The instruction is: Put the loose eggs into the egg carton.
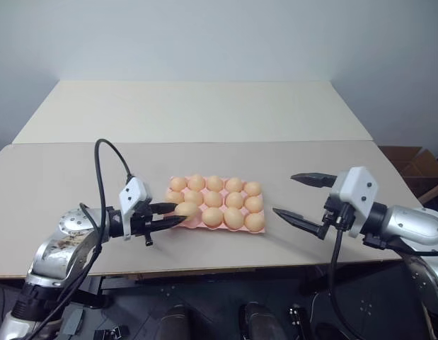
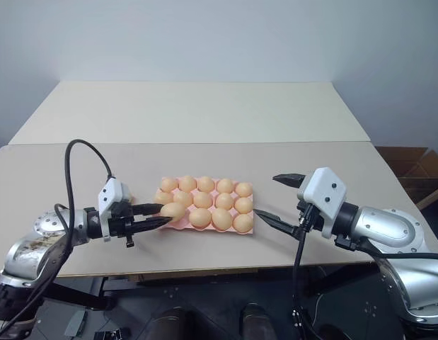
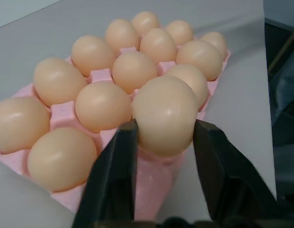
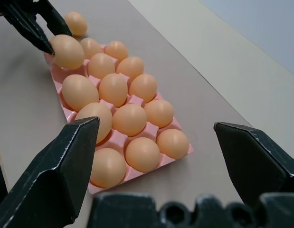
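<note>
The pink egg carton [image 1: 193, 223] lies in the middle of the near table, its back and middle rows full of peach eggs [image 1: 214, 199]. The front row holds three eggs at its right end. My left gripper [image 1: 180, 212] reaches in from the left, shut on an egg [image 3: 163, 116] just above the left end of the front row, with one finger on each side of it. In the right wrist view another egg [image 4: 76, 23] seems to lie on the table just past the carton's left end. My right gripper [image 1: 284, 193] hovers to the right of the carton, open and empty.
A second, paler table [image 1: 197, 106] butts against the far edge of the near one. A cardboard box [image 1: 417, 166] stands on the floor at the right. A black cable [image 1: 105, 152] loops up over my left arm.
</note>
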You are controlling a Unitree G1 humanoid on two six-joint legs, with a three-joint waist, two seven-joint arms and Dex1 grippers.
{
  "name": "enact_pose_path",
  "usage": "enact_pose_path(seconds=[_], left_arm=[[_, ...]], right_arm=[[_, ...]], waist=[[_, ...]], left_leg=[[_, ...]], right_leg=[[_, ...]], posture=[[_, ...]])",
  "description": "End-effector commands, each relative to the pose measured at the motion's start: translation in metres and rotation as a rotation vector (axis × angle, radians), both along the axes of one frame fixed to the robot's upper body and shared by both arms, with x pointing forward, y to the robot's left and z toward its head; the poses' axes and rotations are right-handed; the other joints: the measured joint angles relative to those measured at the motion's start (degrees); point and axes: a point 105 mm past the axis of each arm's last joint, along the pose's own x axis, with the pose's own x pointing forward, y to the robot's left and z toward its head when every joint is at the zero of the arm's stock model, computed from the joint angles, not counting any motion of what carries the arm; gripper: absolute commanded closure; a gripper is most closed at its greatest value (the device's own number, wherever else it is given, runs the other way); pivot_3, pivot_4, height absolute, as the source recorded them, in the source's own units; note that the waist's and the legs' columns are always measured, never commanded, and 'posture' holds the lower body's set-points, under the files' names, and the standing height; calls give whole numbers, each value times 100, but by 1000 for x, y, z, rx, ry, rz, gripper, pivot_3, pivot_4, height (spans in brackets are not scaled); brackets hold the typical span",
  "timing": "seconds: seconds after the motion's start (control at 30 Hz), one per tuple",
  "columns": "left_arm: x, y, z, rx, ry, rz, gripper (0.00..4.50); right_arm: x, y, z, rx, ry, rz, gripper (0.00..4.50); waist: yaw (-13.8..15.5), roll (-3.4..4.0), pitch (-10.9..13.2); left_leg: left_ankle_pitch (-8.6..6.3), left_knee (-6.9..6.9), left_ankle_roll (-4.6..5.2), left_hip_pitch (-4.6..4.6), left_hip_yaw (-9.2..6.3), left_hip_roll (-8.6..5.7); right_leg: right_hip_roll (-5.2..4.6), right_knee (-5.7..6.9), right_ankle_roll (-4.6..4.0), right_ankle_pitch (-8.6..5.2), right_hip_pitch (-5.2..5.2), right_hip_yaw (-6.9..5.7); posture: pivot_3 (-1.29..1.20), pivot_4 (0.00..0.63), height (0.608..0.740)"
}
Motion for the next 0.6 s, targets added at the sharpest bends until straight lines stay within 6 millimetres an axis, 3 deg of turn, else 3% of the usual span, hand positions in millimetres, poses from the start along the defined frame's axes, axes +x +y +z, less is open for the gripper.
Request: enact_pose_path(seconds=[0.03,0.17,0.2,0.4,0.5,0.6], left_arm=[[-4,3,18,-12,-50,-32,1477],[-6,17,37,-17,-102,9,141],[-9,26,42,-15,-109,15,31],[-30,92,71,4,-150,187,31],[-42,124,61,48,-134,276,31],[-50,141,51,39,-95,343,31]], right_arm=[[-2,3,9,4,-40,1,0],[-4,2,10,15,-36,1,0],[-4,2,9,13,-34,1,0],[-2,0,8,6,-29,13,0],[2,-2,8,16,-26,11,0],[5,-4,8,11,-22,14,0]], waist=[[-6,0,0],[-16,0,0],[-15,0,0],[-88,1,1],[-97,5,2],[-62,4,2]], left_leg=[[0,0,0,-1,0,0],[-1,0,1,-3,-3,2],[-1,0,1,-2,-4,2],[-1,0,1,2,-5,7],[-1,-1,1,7,1,7],[-1,-1,0,7,2,7]], right_leg=[[0,-1,0,0,0,0],[0,0,1,-1,-3,-1],[0,1,1,-1,-3,-2],[0,3,8,-8,-4,-3],[-3,2,3,-16,-4,-2],[-4,3,-31,-36,-4,-4]], posture=[[0,150,740],[0,150,740],[0,150,740],[0,150,740],[0,150,740],[0,150,740]])
